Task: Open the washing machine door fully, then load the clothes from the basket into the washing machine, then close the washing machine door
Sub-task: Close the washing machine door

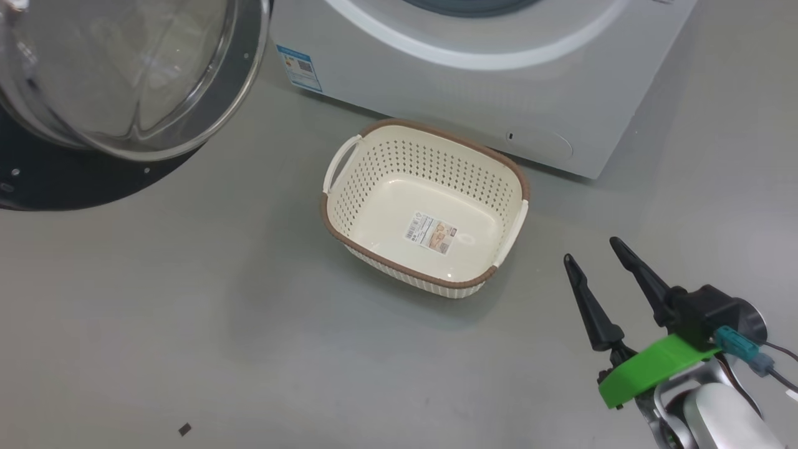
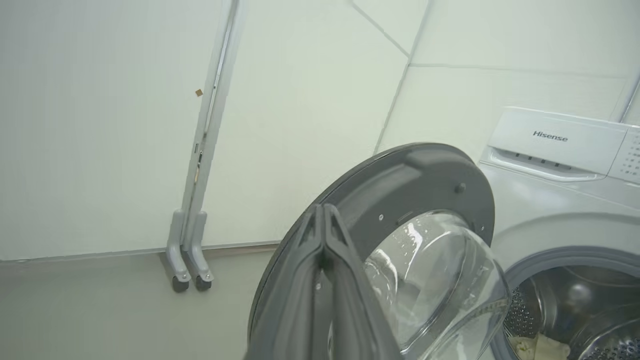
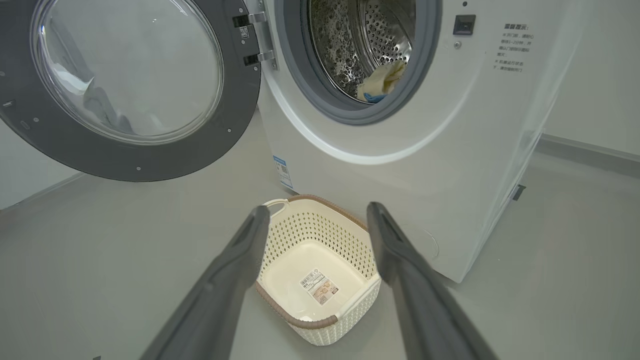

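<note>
Grey floor (image 1: 187,324) is bearing the empty basket (image 1: 349,206), the clothes (image 3: 381,80) lying in the washing machine (image 3: 450,125), and I am judging the wide-open washing machine door (image 3: 150,162) stiff, pushable by its rim, left gripper (image 2: 324,210) pinched closed, right gripper (image 1: 591,248) spread, both empty.

The washing machine door (image 3: 150,161) stands wide open, pale yellow clothes (image 3: 381,80) lie inside the washing machine (image 3: 450,150), and the cream basket (image 1: 430,163) sits upright before it.
</note>
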{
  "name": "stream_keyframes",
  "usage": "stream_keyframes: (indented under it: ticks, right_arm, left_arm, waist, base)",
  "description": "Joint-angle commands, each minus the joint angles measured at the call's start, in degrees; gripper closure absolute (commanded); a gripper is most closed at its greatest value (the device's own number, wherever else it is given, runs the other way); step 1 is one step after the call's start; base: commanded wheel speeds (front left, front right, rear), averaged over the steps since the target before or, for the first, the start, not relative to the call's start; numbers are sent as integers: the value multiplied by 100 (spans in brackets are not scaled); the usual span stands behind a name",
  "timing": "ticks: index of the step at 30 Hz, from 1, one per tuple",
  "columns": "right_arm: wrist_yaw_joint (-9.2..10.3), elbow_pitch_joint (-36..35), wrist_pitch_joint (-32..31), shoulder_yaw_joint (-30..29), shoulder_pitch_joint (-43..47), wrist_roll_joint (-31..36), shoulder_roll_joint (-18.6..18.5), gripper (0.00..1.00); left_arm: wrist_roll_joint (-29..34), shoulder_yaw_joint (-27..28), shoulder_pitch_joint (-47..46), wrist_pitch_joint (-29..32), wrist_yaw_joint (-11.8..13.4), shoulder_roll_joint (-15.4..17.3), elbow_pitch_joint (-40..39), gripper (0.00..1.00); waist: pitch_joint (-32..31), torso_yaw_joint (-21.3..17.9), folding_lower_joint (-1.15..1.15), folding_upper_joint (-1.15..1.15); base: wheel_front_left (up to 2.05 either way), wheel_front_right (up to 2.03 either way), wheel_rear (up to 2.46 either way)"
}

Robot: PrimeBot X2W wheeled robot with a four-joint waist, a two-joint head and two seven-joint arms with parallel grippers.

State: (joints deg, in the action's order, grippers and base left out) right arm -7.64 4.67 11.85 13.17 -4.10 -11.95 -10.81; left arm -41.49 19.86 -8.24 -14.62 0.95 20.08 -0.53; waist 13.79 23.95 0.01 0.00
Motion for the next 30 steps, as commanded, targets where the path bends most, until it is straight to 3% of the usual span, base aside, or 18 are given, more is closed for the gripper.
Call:
stream_keyframes:
  ticks: [1, 2, 6, 12, 18, 24, 30]
  right_arm:
    - [15, -223, -39, 99, -170, 37, -108, 0]
    - [15, -280, -74, 121, -192, 41, -161, 0]
    - [15, -423, -150, 117, -288, 58, -235, 0]
    - [15, -566, -250, 151, -357, 99, -315, 0]
    - [15, -673, -311, 151, -435, 112, -412, 0]
    - [15, -764, -351, 136, -449, 140, -456, 0]
    - [15, -822, -375, 122, -445, 151, -465, 0]
  left_arm:
    - [-172, 426, -409, 17, -56, 416, -45, 100]
    - [-612, 720, -751, 161, -166, 626, 220, 100]
    - [-1359, 1099, -1480, 641, -279, 1125, 892, 100]
    - [-2423, 1376, -2718, 1566, -60, 1656, 2341, 100]
    - [-2859, 1546, -3645, 2048, 342, 2166, 3882, 100]
    - [-3077, 1672, -4087, 2247, 489, 2417, 4983, 100]
    - [-3225, 1698, -4392, 2422, 311, 2511, 5526, 100]
  waist:
    - [110, -111, -1, 0]
    - [185, -186, -1, 0]
    - [387, -346, -1, 0]
    - [685, -550, -1, 0]
    - [911, -768, -1, 0]
    - [1058, -936, -1, 0]
    - [1150, -1044, -1, 0]
  base:
    - [0, 0, 0]
    - [0, 0, 0]
    - [0, 0, 0]
    - [0, 0, 0]
    - [0, 0, 0]
    - [0, 0, 0]
    - [0, 0, 0]
